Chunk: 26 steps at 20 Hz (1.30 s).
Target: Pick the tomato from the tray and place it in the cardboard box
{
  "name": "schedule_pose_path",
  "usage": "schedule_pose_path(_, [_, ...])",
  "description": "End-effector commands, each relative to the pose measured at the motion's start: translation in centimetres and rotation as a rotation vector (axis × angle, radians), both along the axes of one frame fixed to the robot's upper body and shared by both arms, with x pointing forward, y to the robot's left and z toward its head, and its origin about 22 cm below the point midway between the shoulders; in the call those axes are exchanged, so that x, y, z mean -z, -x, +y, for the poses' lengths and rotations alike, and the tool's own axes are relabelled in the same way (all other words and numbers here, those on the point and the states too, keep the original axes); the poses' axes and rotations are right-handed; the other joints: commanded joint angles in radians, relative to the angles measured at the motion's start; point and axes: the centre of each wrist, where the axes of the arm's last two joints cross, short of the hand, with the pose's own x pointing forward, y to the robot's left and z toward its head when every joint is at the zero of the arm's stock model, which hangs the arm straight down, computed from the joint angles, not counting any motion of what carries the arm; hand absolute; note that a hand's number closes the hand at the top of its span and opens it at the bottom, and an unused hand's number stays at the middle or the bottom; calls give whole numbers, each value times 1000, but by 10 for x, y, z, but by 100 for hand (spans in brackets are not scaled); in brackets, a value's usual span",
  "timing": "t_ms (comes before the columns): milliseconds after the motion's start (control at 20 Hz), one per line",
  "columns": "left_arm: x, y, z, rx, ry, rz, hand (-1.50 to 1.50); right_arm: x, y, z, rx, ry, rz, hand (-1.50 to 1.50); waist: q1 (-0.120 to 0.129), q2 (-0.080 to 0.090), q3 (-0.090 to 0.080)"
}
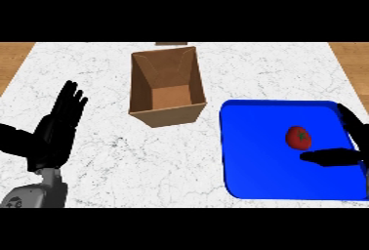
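A red tomato [298, 137] with a green stem lies on the blue tray [259, 161] at the right. My right hand [351, 146] comes in from the right edge, open around the tomato: its thumb [328, 157] lies just below the tomato and its fingers [350, 122] stretch past it on the far right, none closed on it. The open cardboard box [167, 88] stands upright left of the tray, with nothing inside. My left hand [57, 129] rests open at the left, fingers up, well away from the box.
The white marble counter [108, 161] carries the box and tray, with bare room between them and in front of the box. Wooden floor [16, 53] shows past the counter's left and right edges.
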Motion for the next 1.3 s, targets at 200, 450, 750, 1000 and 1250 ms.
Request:
schedule_pose_path(200, [-7, 15, -10, -6, 9, -14, 0, 0, -2, -13, -2, 48, 35, -150, 0, -1, 0])
schedule_pose_path(450, [-2, 13, 4, 6, 7, -3, 0, 19, -10, -9, 10, 58, 33, -150, 1, 0, 0])
schedule_pose_path(750, [4, 2, -30, 1, 8, -3, 0, 32, -17, 5, -31, 30, 56, -150, 0, 0, 0])
schedule_pose_path(1000, [7, 12, -1, -1, 8, -9, 0, 32, -27, -1, -14, 15, 54, -150, 1, 0, 0])
schedule_pose_path(1250, [-2, 5, -7, 12, 3, -4, 0, 52, -25, 4, -3, 9, 72, -150, 1, 0, 0])
